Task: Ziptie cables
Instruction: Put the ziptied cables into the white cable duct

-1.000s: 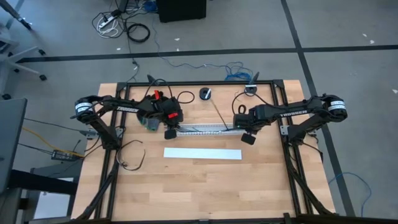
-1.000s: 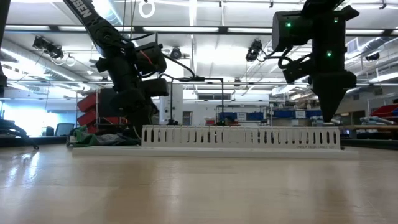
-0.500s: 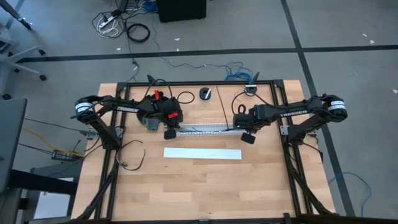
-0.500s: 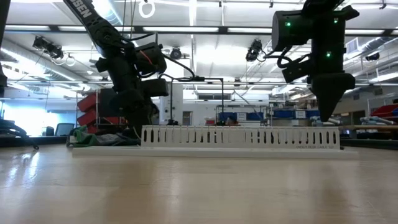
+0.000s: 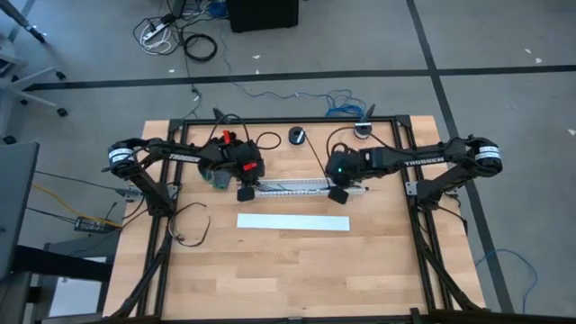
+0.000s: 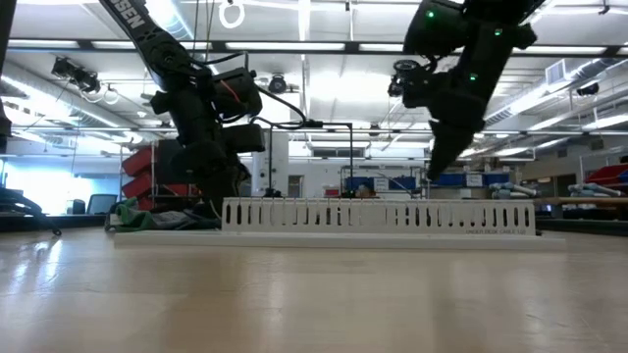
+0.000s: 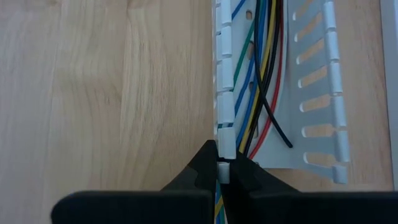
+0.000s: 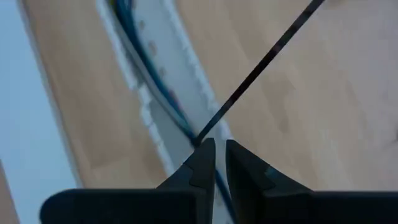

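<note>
Currently one tabletop [image 5: 288, 261], two arms, one white slotted duct [image 5: 297, 186] near the far edge, one flat white strip [image 5: 292, 222] nearer centre. Cables [image 7: 261, 74] lie inside the duct. Left claw [image 7: 225, 171] clenched on the duct's wall at its left end. Right claw [image 8: 215, 152], nearly closed but empty near a thin black strap [image 8: 261, 68], has shifted left from the duct's right end.

White "TROSSEN" lettering on right arm [image 5: 423, 162], right of centre in the high view. White lettering also on left arm [image 5: 180, 155], left of centre; it too reads "TROSSEN". Low view, upper left: letters ending "EN" on the arm link [image 6: 132, 14]. Nothing else legible.
</note>
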{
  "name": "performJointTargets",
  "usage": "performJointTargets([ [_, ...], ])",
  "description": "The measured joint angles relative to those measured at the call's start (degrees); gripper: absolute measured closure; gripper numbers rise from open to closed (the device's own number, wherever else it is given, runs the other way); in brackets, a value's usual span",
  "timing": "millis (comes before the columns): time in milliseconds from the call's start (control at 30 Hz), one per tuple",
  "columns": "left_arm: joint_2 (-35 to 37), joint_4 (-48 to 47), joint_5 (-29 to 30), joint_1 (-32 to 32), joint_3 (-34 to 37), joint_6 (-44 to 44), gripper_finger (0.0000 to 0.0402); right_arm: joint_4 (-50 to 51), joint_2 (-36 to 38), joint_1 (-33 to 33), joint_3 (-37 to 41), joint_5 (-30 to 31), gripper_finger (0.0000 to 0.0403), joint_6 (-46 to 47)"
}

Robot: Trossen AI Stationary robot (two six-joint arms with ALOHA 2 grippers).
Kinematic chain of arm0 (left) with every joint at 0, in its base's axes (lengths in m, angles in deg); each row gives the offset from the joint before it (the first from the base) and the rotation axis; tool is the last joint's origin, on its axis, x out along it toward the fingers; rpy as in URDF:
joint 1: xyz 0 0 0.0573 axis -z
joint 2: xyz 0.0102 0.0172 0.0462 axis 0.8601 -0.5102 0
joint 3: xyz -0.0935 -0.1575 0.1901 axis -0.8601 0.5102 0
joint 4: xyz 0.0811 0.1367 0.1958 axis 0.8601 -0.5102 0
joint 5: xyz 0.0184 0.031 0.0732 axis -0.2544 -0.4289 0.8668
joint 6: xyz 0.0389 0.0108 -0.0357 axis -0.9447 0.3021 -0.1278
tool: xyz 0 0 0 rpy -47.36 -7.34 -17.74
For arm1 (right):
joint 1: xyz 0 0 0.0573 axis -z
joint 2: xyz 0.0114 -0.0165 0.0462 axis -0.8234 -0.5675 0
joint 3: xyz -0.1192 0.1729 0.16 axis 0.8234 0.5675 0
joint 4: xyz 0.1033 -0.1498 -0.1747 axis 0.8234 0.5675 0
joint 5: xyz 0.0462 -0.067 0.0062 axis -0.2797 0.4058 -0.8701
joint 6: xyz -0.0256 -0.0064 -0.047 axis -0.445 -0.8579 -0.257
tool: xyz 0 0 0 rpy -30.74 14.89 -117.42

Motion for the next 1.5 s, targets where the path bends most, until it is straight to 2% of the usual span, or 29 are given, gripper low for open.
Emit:
performJointTargets([
  [167,0.00,0.00,-0.04,0.00,0.00,0.02,0.0401,-2.83,0.00,4.26,0.00,-1.29,0.0368,-0.45],
  [367,0.04,1.02,-0.11,0.00,0.04,0.04,0.0401,-9.76,-0.12,8.46,0.00,-11.63,0.0356,1.90],
  [467,0.02,1.86,-0.24,0.01,0.05,0.07,0.0401,-9.25,-0.20,9.82,0.00,-14.02,0.0356,5.35],
  [767,0.00,2.91,-0.27,0.04,0.04,0.00,0.0401,-12.20,-0.23,11.73,3.61,-14.18,0.0355,8.20],
  [1267,0.00,2.91,-0.26,0.04,0.00,-0.07,0.0401,-18.24,-0.26,11.65,6.40,-16.99,0.0354,7.68],
  [1400,0.00,2.79,-0.26,0.04,-0.03,-0.09,0.0401,-18.39,-0.26,11.65,6.45,-14.40,0.0354,6.78],
  [1500,0.00,2.73,-0.24,0.04,-0.07,-0.09,0.0401,-19.36,-0.26,10.92,6.45,-10.03,0.0351,3.73],
])
